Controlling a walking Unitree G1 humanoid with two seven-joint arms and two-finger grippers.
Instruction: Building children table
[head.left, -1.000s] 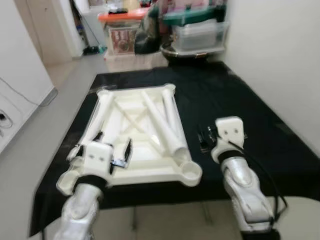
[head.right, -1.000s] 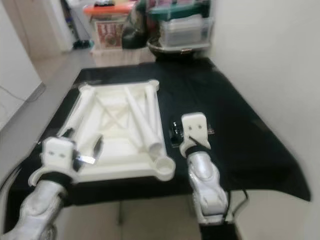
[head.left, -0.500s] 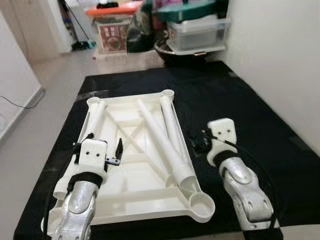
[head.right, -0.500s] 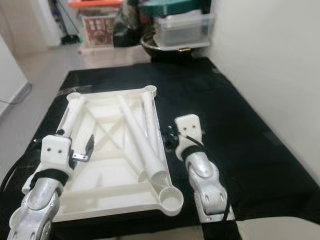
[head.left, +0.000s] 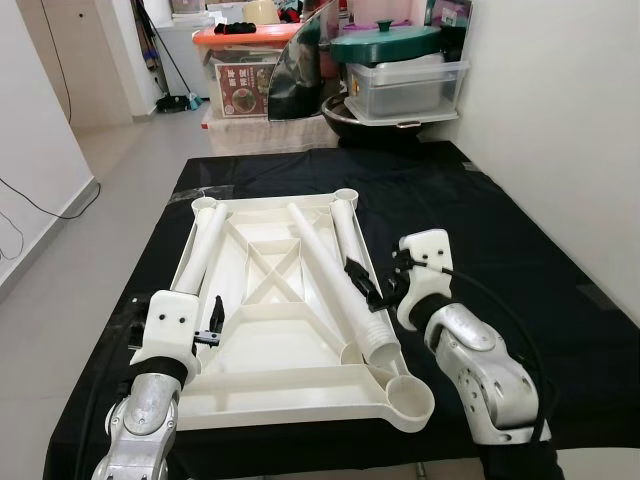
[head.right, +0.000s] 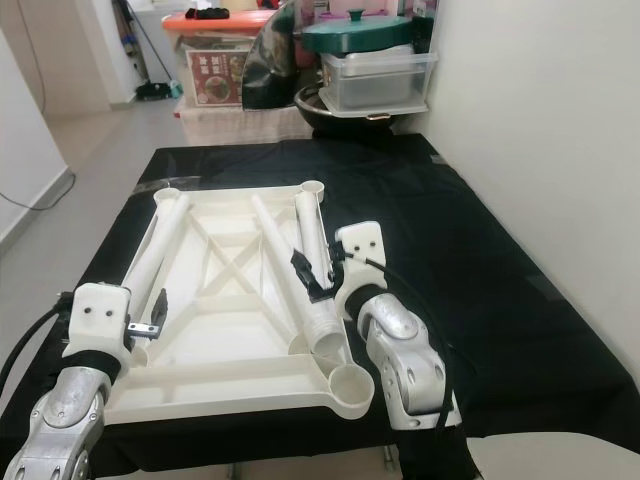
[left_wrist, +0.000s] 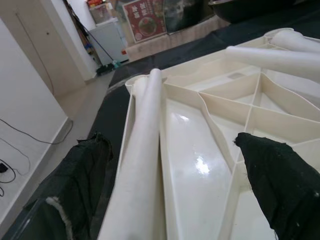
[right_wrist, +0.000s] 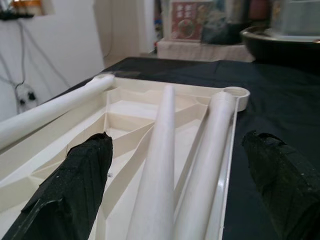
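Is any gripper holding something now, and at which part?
Nothing is held. The left gripper is open around two table legs; the right gripper is open over two legs.

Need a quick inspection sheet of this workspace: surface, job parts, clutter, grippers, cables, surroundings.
Surface: black cloth covering the work surface.
Job's things: white tabletop lying underside up, ribs showing; four white legs lie loose on it, two left legs along its left edge, middle leg diagonal, right leg along its right edge. Corner socket unfilled.
Clutter: nothing seen on the cloth.
Grippers: left gripper open over the left legs; right gripper open beside the middle and right legs, holding nothing.
Cables: black cable along the right arm; cord on the floor by the left wall.
Surroundings: storage bins and a green pot lid behind; white wall on the right.
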